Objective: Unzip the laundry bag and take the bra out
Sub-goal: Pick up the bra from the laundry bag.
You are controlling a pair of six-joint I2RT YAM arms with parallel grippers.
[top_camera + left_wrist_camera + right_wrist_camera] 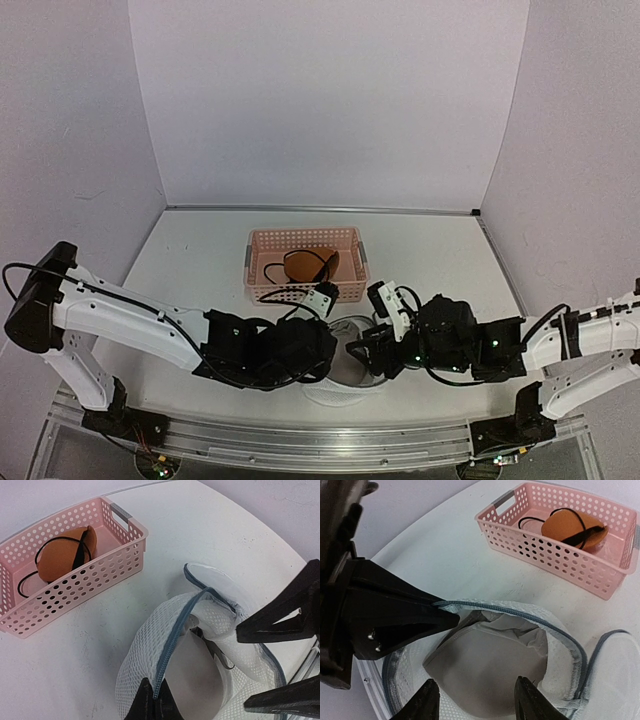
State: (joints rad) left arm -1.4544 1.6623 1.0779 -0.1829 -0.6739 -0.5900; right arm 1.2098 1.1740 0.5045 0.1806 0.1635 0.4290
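Right wrist: white mesh laundry bag (485,665) unzipped, left gripper (451,617) tight on rim (520,612), right gripper (475,681) apart.

Pink perforated basket (300,234) toward back of white table (190,270), grey end handles (121,514)

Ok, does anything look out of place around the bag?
The laundry bag sits unzipped and crumpled, its lid flopped aside, with the left gripper pinching the zip rim. The orange bra already lies in the pink basket.
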